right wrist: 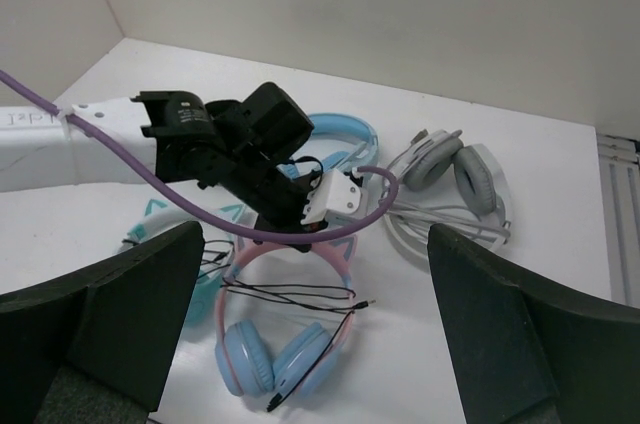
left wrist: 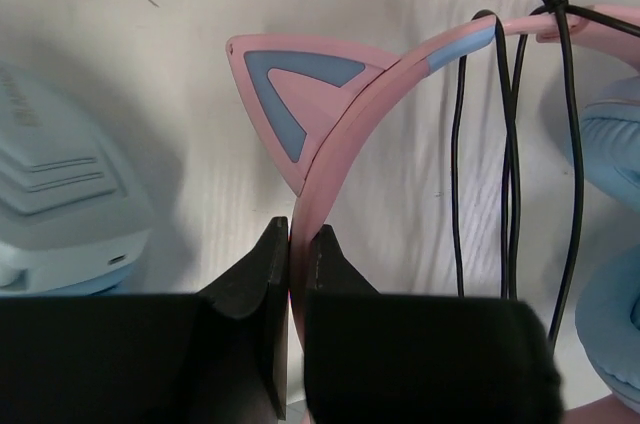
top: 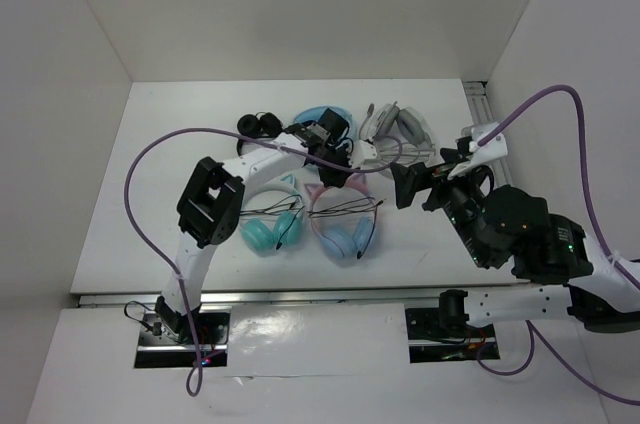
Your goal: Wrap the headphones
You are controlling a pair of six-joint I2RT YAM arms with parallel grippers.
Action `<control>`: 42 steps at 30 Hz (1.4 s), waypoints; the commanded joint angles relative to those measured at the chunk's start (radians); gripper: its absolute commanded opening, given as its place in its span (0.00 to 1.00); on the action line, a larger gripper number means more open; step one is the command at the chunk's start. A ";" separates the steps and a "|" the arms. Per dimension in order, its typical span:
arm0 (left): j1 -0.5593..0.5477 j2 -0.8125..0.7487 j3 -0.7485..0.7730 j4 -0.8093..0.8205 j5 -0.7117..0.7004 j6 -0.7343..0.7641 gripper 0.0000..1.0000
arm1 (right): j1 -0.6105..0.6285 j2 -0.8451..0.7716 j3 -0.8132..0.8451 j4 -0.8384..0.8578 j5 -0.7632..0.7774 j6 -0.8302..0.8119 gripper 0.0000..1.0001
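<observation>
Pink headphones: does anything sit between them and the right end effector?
Only the left end effector, shut on the headphones' band. Their cups and cable lie uncovered, facing the right end effector.

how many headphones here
5: pink pair front centre, teal pair to its left, black pair back left, light blue pair back centre, white pair back right. Others may be hidden.
</observation>
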 commanded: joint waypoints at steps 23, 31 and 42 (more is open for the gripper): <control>-0.091 0.285 0.565 -0.111 0.182 -0.157 0.00 | -0.004 0.004 0.121 -0.118 -0.072 0.065 1.00; -0.161 0.322 0.523 0.107 0.116 -0.289 0.00 | -0.013 -0.031 0.212 -0.130 -0.138 0.086 1.00; -0.250 0.415 0.582 0.231 -0.184 -0.487 0.00 | -0.013 -0.011 0.261 -0.181 -0.138 0.097 1.00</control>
